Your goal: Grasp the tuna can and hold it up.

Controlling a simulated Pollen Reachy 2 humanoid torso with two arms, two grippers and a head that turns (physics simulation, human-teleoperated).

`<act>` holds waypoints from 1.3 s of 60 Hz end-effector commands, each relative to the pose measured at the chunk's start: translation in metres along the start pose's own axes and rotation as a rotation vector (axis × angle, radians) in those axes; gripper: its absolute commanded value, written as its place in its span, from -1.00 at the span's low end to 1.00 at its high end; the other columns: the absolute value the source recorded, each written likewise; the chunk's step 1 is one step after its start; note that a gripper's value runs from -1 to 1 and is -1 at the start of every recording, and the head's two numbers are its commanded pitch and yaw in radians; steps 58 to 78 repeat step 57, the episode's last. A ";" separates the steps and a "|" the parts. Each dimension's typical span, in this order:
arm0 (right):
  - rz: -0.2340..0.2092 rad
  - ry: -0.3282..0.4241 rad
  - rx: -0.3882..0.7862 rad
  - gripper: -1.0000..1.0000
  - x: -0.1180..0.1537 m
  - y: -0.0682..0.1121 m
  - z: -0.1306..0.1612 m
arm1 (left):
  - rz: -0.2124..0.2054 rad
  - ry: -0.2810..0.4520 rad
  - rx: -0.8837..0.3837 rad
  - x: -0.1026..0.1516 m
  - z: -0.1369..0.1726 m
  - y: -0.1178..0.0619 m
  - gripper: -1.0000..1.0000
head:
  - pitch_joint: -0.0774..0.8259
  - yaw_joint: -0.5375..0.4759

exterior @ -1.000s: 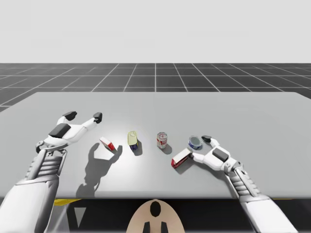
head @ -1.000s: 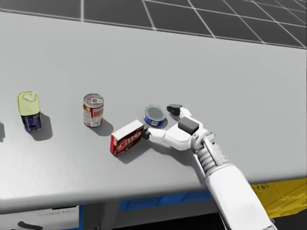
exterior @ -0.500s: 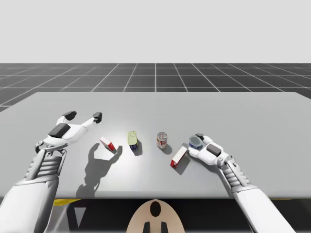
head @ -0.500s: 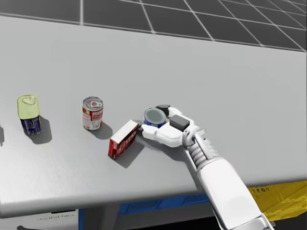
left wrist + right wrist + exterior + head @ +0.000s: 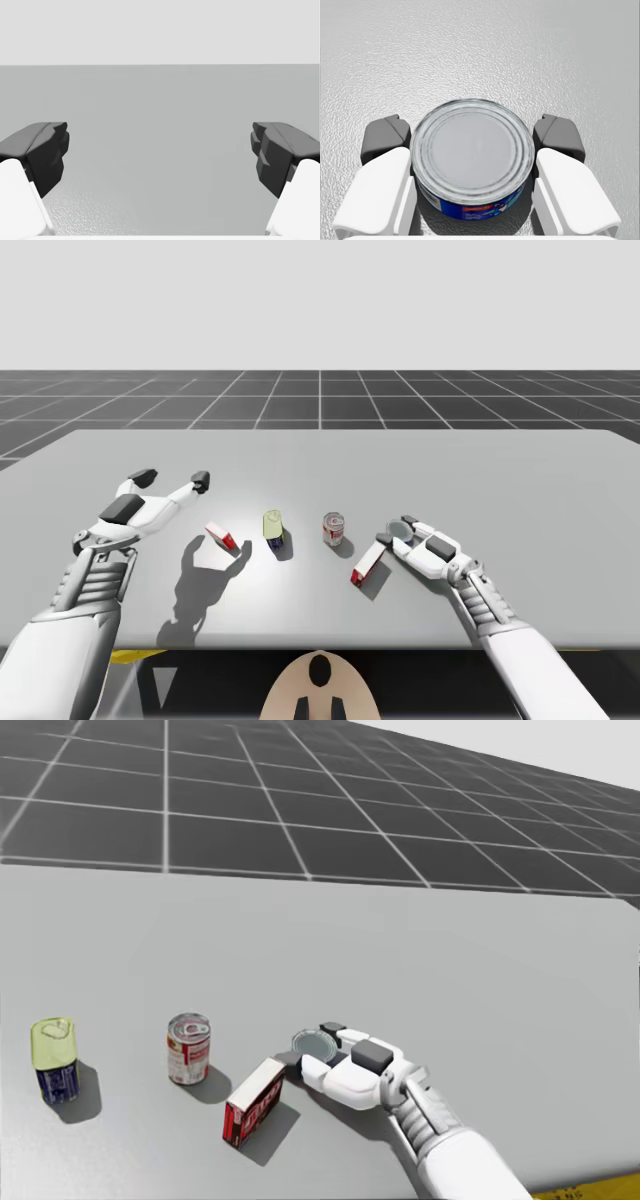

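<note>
My right gripper (image 5: 471,136) is pinching the tuna can (image 5: 472,165) from two sides, its fingers pressing against the blue wall. The can, a low round metal tin with a ridged grey lid, is sitting with its short axis upright and its lid facing up above the pebbled grey worktop (image 5: 450,970). A red box (image 5: 253,1102) is lying at its 8 o'clock. My left gripper (image 5: 160,155) is hovering, spread wide.

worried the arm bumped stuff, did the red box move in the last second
No. In the high view the red box swung earlier: its far end now lies nearer the red-and-white can, which stayed put.
</note>
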 end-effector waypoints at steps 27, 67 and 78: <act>0.036 -0.074 -0.015 1.00 0.048 0.001 0.019 | 0.002 -0.004 0.006 0.002 0.001 0.002 -1.00 | -0.21 -0.59; 0.158 -0.459 -0.100 1.00 0.213 0.011 0.075 | 0.008 -0.009 0.013 0.005 0.002 0.004 -1.00 | -0.21 -0.60; 0.158 -0.459 -0.100 1.00 0.213 0.011 0.075 | 0.008 -0.009 0.013 0.005 0.002 0.004 -1.00 | -0.21 -0.60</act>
